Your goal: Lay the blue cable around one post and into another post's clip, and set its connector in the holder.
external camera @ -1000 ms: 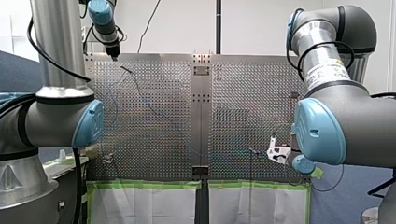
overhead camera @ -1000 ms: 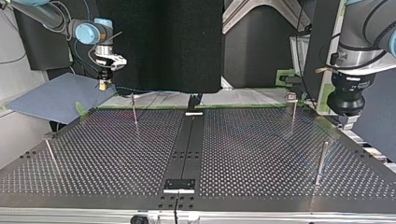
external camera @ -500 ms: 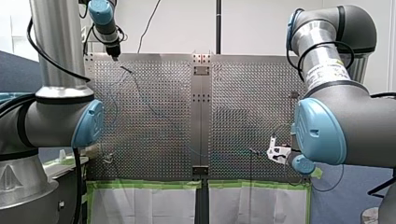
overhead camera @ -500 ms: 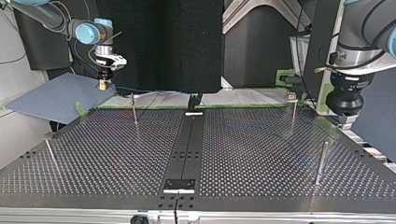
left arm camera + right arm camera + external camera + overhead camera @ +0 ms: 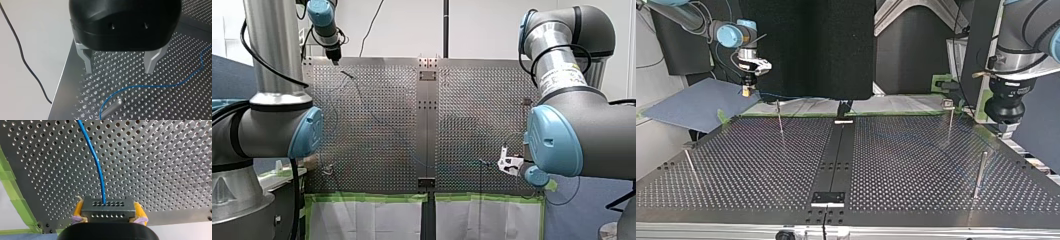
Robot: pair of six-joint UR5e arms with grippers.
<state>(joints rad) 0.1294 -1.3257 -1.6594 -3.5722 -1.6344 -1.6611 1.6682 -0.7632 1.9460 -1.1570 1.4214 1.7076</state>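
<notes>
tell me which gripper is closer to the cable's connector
Right. My right gripper has its jaws shut on the connector, the blue cable running out ahead. My left gripper hangs open across the table, over a stretch of cable beside a post.

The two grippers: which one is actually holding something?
My right gripper, with yellow pads, is shut on the dark connector of the blue cable. My left gripper hangs open over the perforated table, nothing between its metal fingers.
</notes>
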